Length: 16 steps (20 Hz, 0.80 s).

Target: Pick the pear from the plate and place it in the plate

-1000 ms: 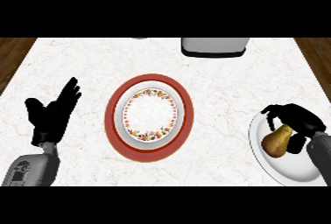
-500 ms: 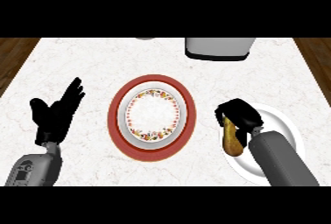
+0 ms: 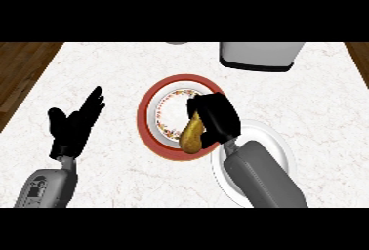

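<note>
Two plates: one red-rimmed [image 3: 148, 105], one white [image 3: 277, 141]. One pear [image 3: 191, 136], two hands, perhaps one appliance [image 3: 259, 54].

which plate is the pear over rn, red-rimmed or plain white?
The red-rimmed plate with the floral border, at counter centre. The right hand holds the pear over it; the plain white plate sits under the forearm.

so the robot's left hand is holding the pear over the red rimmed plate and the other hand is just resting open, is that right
Not quite: the right hand is the one curled round the pear, holding it over the red-rimmed plate, as the head view shows. The left hand is the open one, resting at the view's left.
</note>
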### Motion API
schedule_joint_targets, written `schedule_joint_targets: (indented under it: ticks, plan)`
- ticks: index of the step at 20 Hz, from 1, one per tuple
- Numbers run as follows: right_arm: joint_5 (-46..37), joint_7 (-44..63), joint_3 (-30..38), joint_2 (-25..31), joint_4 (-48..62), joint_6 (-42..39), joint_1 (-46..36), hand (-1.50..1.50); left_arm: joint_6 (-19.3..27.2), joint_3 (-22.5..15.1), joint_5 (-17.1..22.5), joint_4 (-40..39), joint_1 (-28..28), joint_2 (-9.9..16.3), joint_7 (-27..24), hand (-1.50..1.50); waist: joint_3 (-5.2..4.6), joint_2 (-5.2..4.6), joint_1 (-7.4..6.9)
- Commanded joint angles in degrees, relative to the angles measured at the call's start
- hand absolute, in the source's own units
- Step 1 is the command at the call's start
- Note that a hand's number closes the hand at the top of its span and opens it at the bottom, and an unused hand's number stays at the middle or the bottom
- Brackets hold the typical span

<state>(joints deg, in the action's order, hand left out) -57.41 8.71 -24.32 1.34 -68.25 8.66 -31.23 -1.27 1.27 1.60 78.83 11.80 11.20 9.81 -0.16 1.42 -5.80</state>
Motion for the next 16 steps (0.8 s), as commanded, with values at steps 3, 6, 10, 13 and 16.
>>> schedule_joint_targets:
  ticks: [3,6,10,13,16]
  plan:
    - [-3.5,22.3,-7.3,-1.3,-6.0,12.4,-4.1,1.50,-0.6,-0.3,-0.3,-0.2,0.3,0.6,0.3,0.00,0.04,-0.14,-0.24]
    - [-3.1,34.2,-12.0,-1.3,-8.1,15.9,-5.7,1.50,0.7,-0.7,-0.9,-1.2,0.8,-1.0,-0.8,0.00,-0.01,-0.69,0.17]
    - [-5.0,49.9,-19.2,-1.3,-7.8,22.6,-8.0,1.50,0.3,0.1,-0.3,-1.1,1.3,-0.4,-0.2,0.00,0.04,-1.24,0.35]
    - [-6.1,60.7,-24.1,-1.3,-6.5,24.0,-12.0,1.50,1.6,-1.4,-1.6,-0.4,0.7,-1.9,-0.9,0.00,0.05,-1.31,0.97]
    - [-8.8,66.2,-26.2,-1.3,-3.1,26.4,-13.6,1.50,2.1,0.7,-1.4,-0.3,1.2,-0.2,0.4,0.00,0.11,-1.46,2.11]
